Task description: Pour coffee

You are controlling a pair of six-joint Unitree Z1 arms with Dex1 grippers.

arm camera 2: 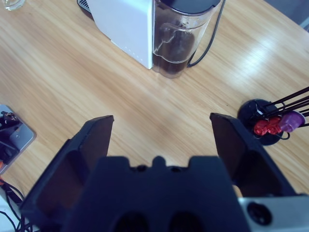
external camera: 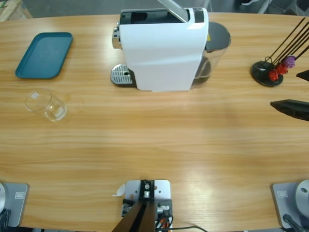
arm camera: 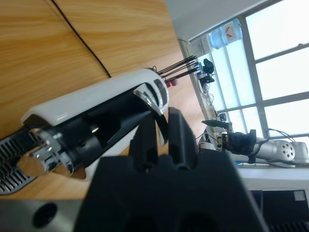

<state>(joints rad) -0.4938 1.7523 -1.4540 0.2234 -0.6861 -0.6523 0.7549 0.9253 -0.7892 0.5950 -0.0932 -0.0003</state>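
A white coffee machine (external camera: 161, 53) stands at the back middle of the table, its silver lever (external camera: 173, 9) raised. In the left wrist view my left gripper (arm camera: 161, 118) has its jaws close together at the end of that lever (arm camera: 150, 99), above the machine's open black top. A clear glass tumbler (external camera: 46, 105) sits at the left of the table; I see no coffee in it. My right gripper (arm camera 2: 161, 123) hangs open over bare wood at the right edge (external camera: 298, 92), holding nothing.
A teal tray (external camera: 44, 54) lies at the back left. A black capsule stand (external camera: 268, 72) with red and purple capsules sits at the far right, close to my right gripper. The machine's water tank (arm camera 2: 181, 38) and drip grille (external camera: 120, 75) flank its body.
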